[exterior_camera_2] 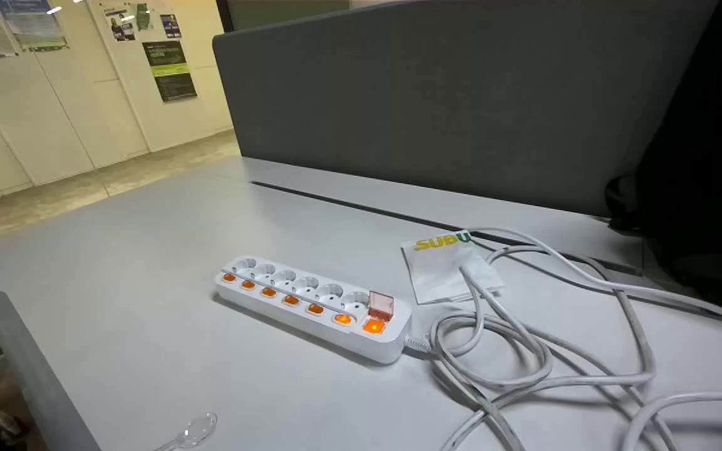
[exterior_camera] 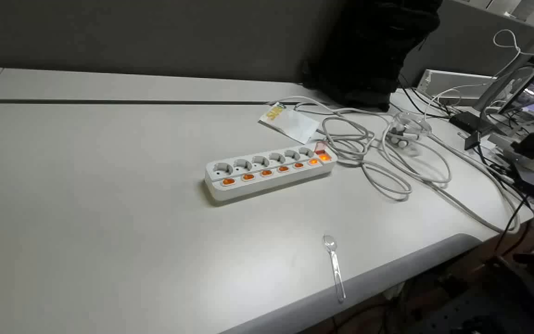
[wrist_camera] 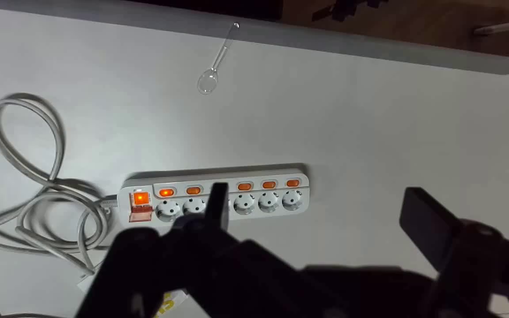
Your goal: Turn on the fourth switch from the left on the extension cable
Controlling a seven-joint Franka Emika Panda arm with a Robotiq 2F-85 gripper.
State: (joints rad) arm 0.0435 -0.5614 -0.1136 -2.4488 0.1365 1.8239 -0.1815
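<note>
The extension cable is a white power strip lying flat on the table, in both exterior views (exterior_camera: 267, 186) (exterior_camera_2: 304, 327) and in the wrist view (wrist_camera: 257, 191). It has a row of orange switches beside round sockets. The fourth switch from the left (exterior_camera: 283, 169) (exterior_camera_2: 291, 300) looks unlit in both exterior views. The switch at the cord end (exterior_camera: 324, 157) and the one beside it (exterior_camera: 313, 162) glow brightly. My gripper (wrist_camera: 318, 194) is open and empty, above the table. Its left finger hides the fourth switch in the wrist view. The gripper is outside both exterior views.
A clear plastic spoon (exterior_camera: 334, 264) lies near the table's front edge (exterior_camera: 364, 292). Pale cord loops (exterior_camera_2: 492, 357) and a white paper packet (exterior_camera_2: 449, 269) lie at the strip's cord end. A black bag (exterior_camera: 369, 55) stands by the grey partition (exterior_camera_2: 461, 94).
</note>
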